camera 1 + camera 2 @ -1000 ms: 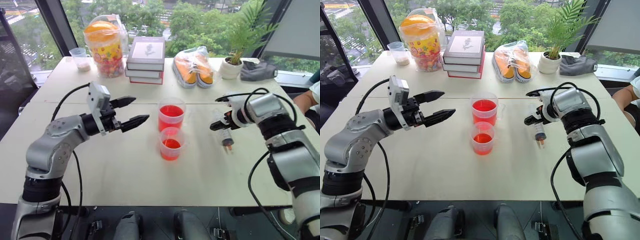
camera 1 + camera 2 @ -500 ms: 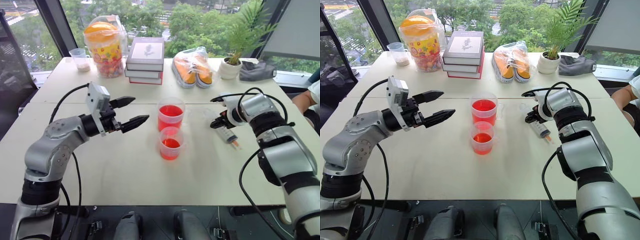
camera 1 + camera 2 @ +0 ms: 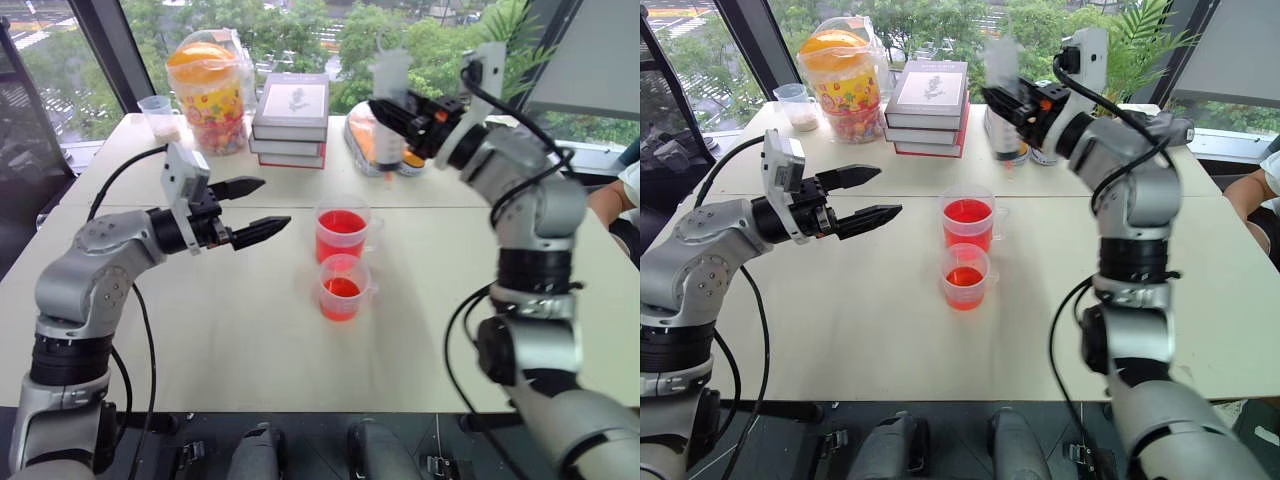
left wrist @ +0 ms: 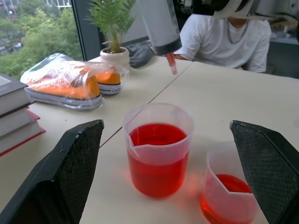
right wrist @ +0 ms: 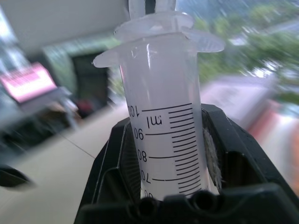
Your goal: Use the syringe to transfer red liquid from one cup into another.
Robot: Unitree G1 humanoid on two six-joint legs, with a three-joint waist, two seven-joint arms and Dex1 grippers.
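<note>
Above the cups, the right pincer (image 3: 412,112) grips the syringe (image 3: 391,105); the left pincer (image 3: 262,207) gapes beside them.

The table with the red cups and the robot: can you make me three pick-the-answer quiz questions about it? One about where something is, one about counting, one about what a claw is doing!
1. Where is the syringe?
A. Lying on the table
B. Held up in the air above the table
C. Standing in a cup

2. How many cups hold red liquid?
A. One
B. Two
C. Four

3. What is the left claw doing?
A. Open, holding nothing
B. Squeezing a cup
C. Holding a book

Answers:
1 B, the right claw grips its barrel up high.
2 B, the larger cup and the smaller cup.
3 A, its fingers are spread with nothing between.
</note>
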